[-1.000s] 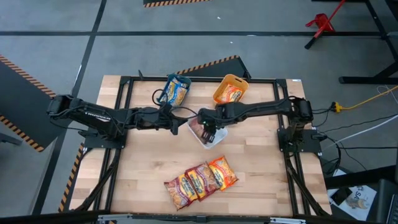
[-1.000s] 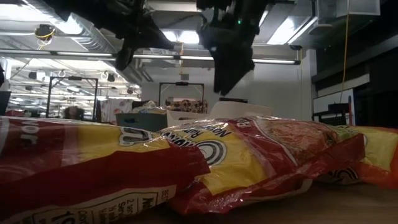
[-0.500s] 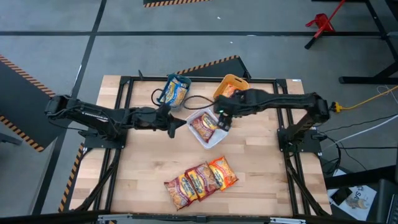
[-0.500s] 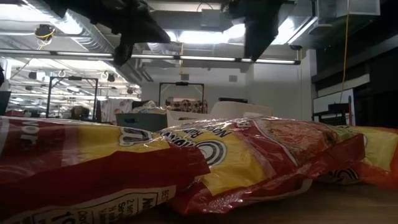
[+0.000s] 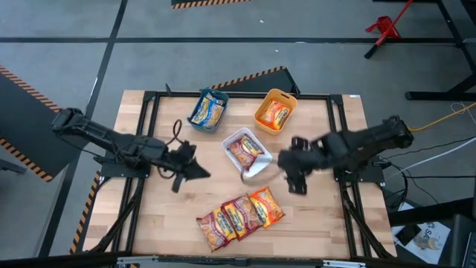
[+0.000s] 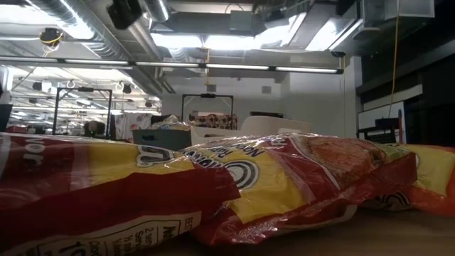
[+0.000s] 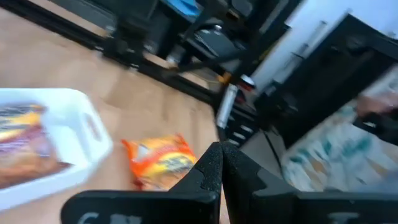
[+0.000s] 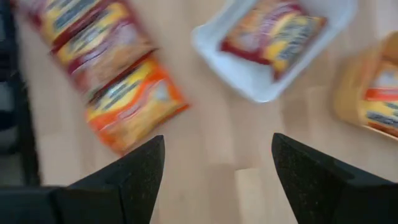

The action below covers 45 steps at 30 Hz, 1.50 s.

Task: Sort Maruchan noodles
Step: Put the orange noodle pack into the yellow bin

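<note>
A white bin (image 5: 256,168) in the table's middle holds a dark red packet (image 5: 243,149). A teal bin (image 5: 197,119) at the back holds a blue packet (image 5: 208,112). An orange bin (image 5: 262,115) beside it holds an orange packet (image 5: 278,115). Two dark red packets (image 5: 225,221) and one orange packet (image 5: 266,206) lie flat, side by side, near the table's front. My left gripper (image 5: 199,173) is shut and empty, left of the white bin. My right gripper (image 5: 292,181) is open and empty, right of the white bin.
Black frame rails (image 5: 149,134) run along the table's sides and back. Bare wood (image 5: 171,201) lies between the bins and the front packets. In the low view the front packets (image 6: 234,185) fill the foreground.
My right gripper has moved from over the white bin toward the table's right and near edge, leaving the dark red packet lying in the bin. My left gripper has drawn back from the bin's left side toward the near-left.
</note>
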{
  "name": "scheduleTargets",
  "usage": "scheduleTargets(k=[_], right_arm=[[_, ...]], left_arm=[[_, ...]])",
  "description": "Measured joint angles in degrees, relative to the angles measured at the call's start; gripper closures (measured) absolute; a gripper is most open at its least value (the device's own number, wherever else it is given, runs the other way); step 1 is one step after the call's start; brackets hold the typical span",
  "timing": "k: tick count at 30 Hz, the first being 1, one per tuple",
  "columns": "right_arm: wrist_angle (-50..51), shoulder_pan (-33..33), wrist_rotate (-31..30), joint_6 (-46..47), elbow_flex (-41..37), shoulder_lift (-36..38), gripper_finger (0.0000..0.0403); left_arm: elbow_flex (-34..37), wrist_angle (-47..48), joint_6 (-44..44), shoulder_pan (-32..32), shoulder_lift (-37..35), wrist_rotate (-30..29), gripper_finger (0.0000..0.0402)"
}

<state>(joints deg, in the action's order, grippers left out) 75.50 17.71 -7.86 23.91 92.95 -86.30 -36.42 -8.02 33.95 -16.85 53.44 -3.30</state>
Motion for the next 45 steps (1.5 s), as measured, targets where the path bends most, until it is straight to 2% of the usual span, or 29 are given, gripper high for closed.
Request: scheduleTargets(k=[5,10,18,23,29,33,37,40,45], right_arm=[[-5.1,9.4,-0.5,5.3,-4.1,-0.3,0.0125],[-11.5,15.7,-0.6,11.1,-10.6,-0.2,0.0125],[-35.1,20.4,0.8,12.1,-25.5,-0.2,0.0124],[-45.7,20.6,0.8,15.9,-32.9,-1.2,0.0092],[-46.6,20.0,-1.1,16.7,-33.8,-6.3,0.0037],[-46.5,20.0,-1.0,21.5,-33.8,-10.7,0.0021],[-47.1,20.0,-0.7,25.2,-33.7,-13.9,0.0023],[-47.2,19.5,-2.8,27.5,-33.7,-15.5,0.0029],[-47.2,18.1,-3.8,28.2,-33.7,-17.0,0.006]], left_arm=[[0.0,-0.4,2.0,-6.8,0.5,-0.8,0.0401],[0.0,-0.3,2.8,-11.9,0.6,-3.8,0.0401],[0.0,-0.1,3.0,-15.4,0.6,-12.6,0.0401],[0.0,0.0,3.0,-16.3,1.0,-13.8,0.0401],[0.0,3.6,3.8,-16.3,1.0,-13.8,0.0401],[0.0,6.1,5.0,-16.3,1.0,-14.1,0.0401],[0.0,6.4,4.6,-16.3,1.0,-15.1,0.0401],[0.0,6.6,3.7,-16.3,1.0,-17.1,0.0401],[0.0,7.7,3.4,-16.3,1.0,-19.2,0.0401]])
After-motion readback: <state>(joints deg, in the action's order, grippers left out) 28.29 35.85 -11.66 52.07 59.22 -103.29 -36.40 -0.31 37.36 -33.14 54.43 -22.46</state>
